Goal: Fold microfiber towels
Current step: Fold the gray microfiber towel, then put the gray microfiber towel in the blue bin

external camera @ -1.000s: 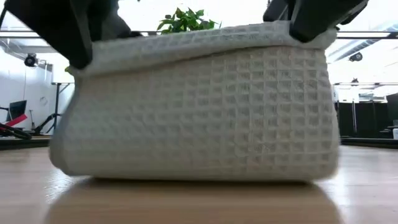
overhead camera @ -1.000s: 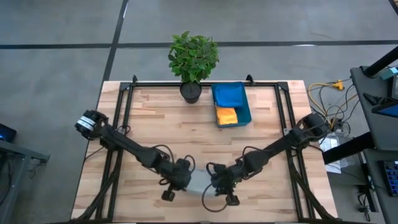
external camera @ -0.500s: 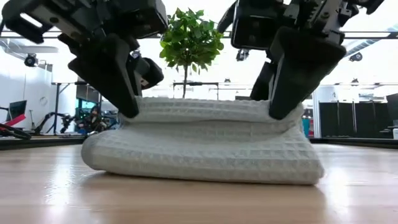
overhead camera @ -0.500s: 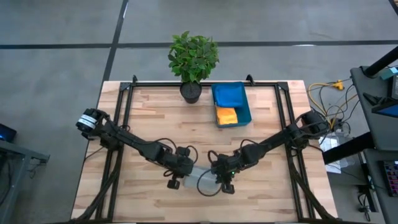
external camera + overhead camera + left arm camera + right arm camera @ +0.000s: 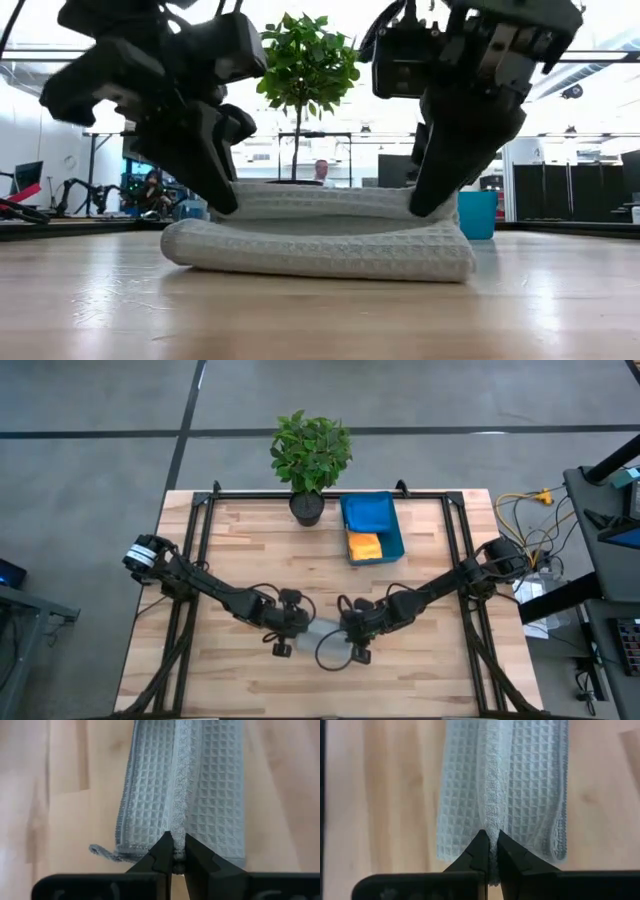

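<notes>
left gripper (image 5: pixel 283 636) clamped on pale grey towel (image 5: pixel 318 630) at its left end, low over it | right gripper (image 5: pixel 356 642) pinching towel's right end | both arms angled inward, meeting at towel

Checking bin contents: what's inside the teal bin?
In the teal bin: a blue towel and an orange towel. Anything beneath them is covered.

towel (image 5: pixel 322 631) lying mid-worktop (image 5: pixel 240 550) between both arms | bin (image 5: pixel 372 528) sitting behind it | plant (image 5: pixel 309 455) standing left of bin
</notes>
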You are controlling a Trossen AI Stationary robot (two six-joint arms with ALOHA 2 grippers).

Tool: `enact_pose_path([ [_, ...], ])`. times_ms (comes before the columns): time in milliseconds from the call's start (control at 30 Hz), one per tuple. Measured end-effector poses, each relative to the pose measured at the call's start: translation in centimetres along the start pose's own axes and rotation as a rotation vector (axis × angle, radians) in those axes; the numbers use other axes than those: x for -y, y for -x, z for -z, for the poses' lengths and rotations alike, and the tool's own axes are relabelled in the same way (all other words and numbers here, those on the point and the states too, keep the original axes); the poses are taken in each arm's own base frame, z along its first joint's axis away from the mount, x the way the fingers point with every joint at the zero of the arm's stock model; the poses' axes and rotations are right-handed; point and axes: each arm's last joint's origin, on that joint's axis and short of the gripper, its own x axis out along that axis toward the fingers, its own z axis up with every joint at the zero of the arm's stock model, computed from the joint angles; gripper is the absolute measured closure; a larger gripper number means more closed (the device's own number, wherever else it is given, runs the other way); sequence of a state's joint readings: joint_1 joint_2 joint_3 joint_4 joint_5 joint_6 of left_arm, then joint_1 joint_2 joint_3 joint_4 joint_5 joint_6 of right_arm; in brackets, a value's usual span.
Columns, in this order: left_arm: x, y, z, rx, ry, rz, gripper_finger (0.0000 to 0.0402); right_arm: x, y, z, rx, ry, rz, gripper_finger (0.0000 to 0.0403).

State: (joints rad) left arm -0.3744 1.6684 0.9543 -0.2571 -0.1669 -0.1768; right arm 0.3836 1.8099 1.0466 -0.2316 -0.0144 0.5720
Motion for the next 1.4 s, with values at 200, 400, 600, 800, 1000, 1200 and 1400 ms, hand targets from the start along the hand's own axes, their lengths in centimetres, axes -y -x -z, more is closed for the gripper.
enact_pose_path([
  [200,-0.4,-0.2,0.4,0.012,0.043,-0.116,0.0387,0.6,0.0,0.3,0.04,-0.104,0.141,0.0369],
  [400,-1.3,0.8,0.3,0.043,0.089,-0.373,0.0386,1.6,0.5,1.1,0.046,-0.216,0.324,0.0325],
  [600,-1.7,1.3,0.1,0.059,0.079,-0.472,0.0363,1.9,2.4,0.6,0.184,-0.287,0.454,0.0289],
  [800,-2.0,1.4,0.0,0.063,0.016,-0.546,0.0308,1.2,3.8,-0.6,0.311,-0.194,0.434,0.0266],
  [1000,-3.0,1.4,-0.1,0.072,0.027,-0.661,0.0243,0.3,3.7,-1.0,0.37,-0.179,0.375,0.0249],
  [1200,-3.0,1.1,0.2,-0.006,-0.115,-0.504,0.0213,-0.3,2.5,-0.9,0.408,-0.163,0.331,0.0227],
  [1400,-2.8,0.6,0.5,-0.059,-0.219,-0.198,0.0225,-0.5,-0.1,-0.9,0.418,-0.126,0.291,0.0183],
])
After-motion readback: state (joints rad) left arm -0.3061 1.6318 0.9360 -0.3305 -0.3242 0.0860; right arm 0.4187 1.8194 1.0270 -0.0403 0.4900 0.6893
